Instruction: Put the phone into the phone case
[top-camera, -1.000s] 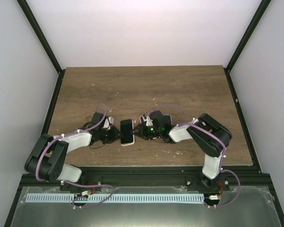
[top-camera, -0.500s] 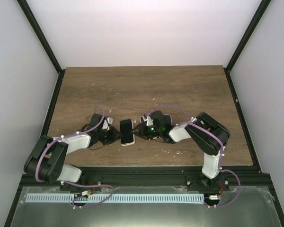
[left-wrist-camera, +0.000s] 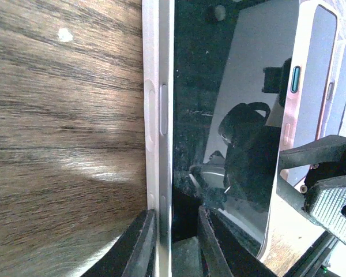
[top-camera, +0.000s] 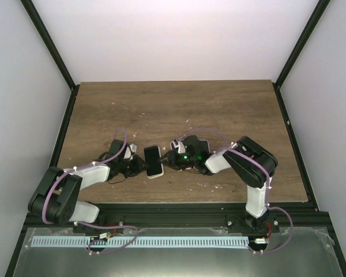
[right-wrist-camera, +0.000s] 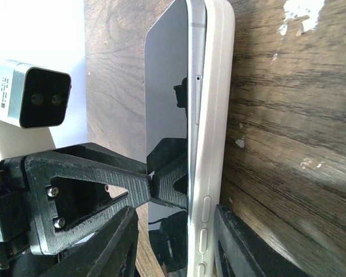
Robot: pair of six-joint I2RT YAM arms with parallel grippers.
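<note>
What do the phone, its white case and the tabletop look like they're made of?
Black-screened phone: glossy glass front, since it mirrors the camera; its silvery edge looks like metal. White phone case: matte, probably soft plastic or silicone, with moulded button bumps. Brown table: wood grain, possibly laminate, scuffed with white flecks.

Dark-screened phone [top-camera: 153, 158] face up on the pale phone case [right-wrist-camera: 216, 86] — flat on the table [top-camera: 219, 109], near-centre
</note>
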